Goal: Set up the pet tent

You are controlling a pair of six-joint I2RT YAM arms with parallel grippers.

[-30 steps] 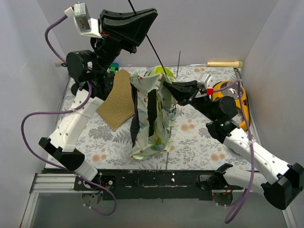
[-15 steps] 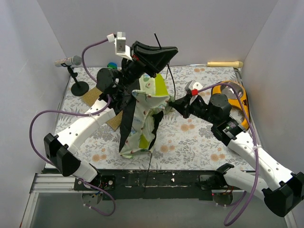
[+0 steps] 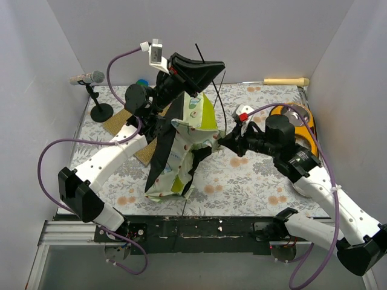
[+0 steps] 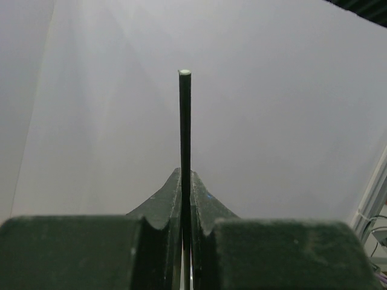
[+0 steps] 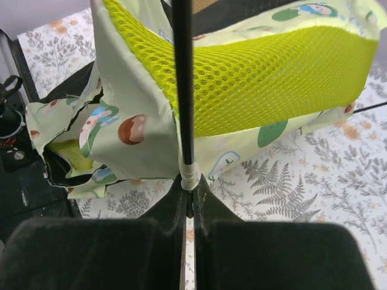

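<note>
The pet tent (image 3: 184,145) hangs crumpled above the table's middle, pale printed fabric with lime mesh lining (image 5: 266,78) and black underside. My left gripper (image 3: 199,67) is raised high at the back and shut on a thin black pole (image 4: 184,139) whose tip points at the back wall. My right gripper (image 3: 221,140) is at the tent's right side, shut on the same black pole (image 5: 183,84) at its white ferrule (image 5: 188,175), against the fabric.
A brown textured mat (image 3: 130,130) lies at the back left, partly under the left arm. A microphone on a stand (image 3: 91,81) is in the far left corner. An orange item (image 3: 302,124) and a wooden stick (image 3: 285,81) lie at the right.
My left arm swung down and right, carrying the pole over the tent. The tent leaned slightly to the left. My right gripper moved down with its end of the pole.
</note>
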